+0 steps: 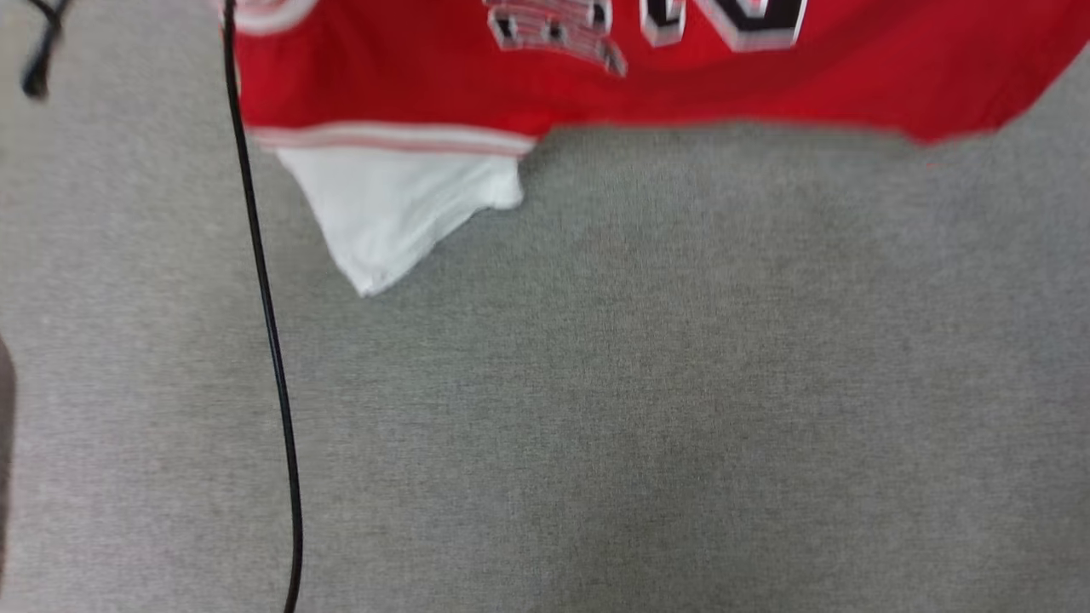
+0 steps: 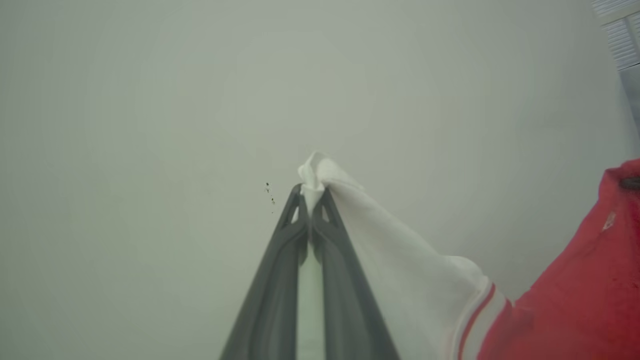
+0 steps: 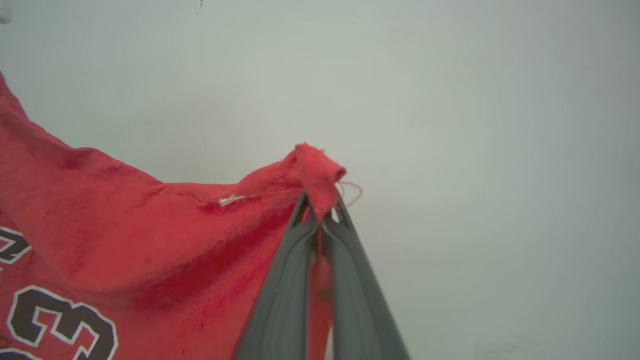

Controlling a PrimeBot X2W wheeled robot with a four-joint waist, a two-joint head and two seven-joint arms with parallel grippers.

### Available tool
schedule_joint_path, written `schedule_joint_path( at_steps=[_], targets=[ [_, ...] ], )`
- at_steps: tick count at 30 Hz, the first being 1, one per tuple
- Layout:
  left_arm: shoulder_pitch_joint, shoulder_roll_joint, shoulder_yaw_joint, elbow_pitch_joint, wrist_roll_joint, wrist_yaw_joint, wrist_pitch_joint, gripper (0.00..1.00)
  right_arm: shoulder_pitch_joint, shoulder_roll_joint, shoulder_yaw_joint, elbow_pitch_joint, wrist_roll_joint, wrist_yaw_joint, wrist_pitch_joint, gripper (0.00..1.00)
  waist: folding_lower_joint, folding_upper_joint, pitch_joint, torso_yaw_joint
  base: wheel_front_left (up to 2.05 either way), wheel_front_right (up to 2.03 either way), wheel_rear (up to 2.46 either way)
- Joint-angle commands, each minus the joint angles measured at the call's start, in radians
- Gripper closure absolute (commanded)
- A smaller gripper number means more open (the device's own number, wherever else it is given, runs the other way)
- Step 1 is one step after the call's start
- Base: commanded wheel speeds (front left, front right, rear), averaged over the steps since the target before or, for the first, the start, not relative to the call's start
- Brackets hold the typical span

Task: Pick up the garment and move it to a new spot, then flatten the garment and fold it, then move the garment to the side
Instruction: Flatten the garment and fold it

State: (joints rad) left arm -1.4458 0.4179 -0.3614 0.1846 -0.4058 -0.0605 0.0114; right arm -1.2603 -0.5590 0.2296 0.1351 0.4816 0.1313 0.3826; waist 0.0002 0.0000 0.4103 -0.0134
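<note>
The left gripper (image 2: 311, 192) has its two long dark grey fingers pinched together on the white short sleeve (image 2: 395, 260) of the red jersey T-shirt (image 2: 565, 300), and a small tuft of white cloth pokes past the tips. The sleeve drapes rightward to its red-and-white striped trim (image 2: 475, 320). Beyond is a plain pale grey-green surface (image 2: 150, 125), with tiny dark specks (image 2: 270, 194) just left of the tips.

Grey fabric surface (image 1: 681, 383), pale plain wall (image 2: 200, 100).
A black cable (image 1: 268, 340) runs along the surface's left side; a white slatted panel (image 2: 620, 30) edges the wall.
</note>
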Motion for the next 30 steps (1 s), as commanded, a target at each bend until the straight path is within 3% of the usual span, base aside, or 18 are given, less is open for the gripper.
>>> schedule_joint_path(
  at_steps=[1, 9, 17, 22, 30],
  targets=[
    [-0.074, -0.002, -0.001, 0.050, 0.012, -0.010, -0.007, 1.00, -0.080, 0.018, 0.005, 0.047, -0.020, -0.001, -0.022, 1.00, -0.0002, 0.0000, 0.074, -0.018, 0.00, 0.00, 0.00],
    [-0.342, -0.015, -0.012, 0.278, 0.031, -0.043, -0.062, 1.00, -0.366, 0.067, 0.059, 0.273, -0.100, -0.001, -0.130, 1.00, -0.0002, 0.0000, 0.153, -0.032, 0.00, 0.00, 0.00],
    [-0.484, -0.012, -0.027, 0.412, 0.028, -0.058, -0.109, 1.00, -0.541, 0.090, 0.143, 0.451, -0.133, -0.001, -0.231, 1.00, -0.0002, 0.0000, 0.189, -0.030, 0.00, 0.00, 0.00],
    [-0.452, -0.010, -0.050, 0.461, 0.012, -0.063, -0.133, 1.00, -0.557, 0.101, 0.209, 0.542, -0.109, -0.001, -0.293, 1.00, -0.0002, 0.0000, 0.212, -0.023, 0.00, 0.00, 0.00],
    [-0.296, 0.000, -0.056, 0.499, -0.035, -0.063, -0.200, 1.00, -0.432, 0.120, 0.317, 0.639, -0.032, -0.001, -0.398, 1.00, -0.0002, 0.0000, 0.213, -0.027, 0.00, 0.00, 0.00]
  ],
)
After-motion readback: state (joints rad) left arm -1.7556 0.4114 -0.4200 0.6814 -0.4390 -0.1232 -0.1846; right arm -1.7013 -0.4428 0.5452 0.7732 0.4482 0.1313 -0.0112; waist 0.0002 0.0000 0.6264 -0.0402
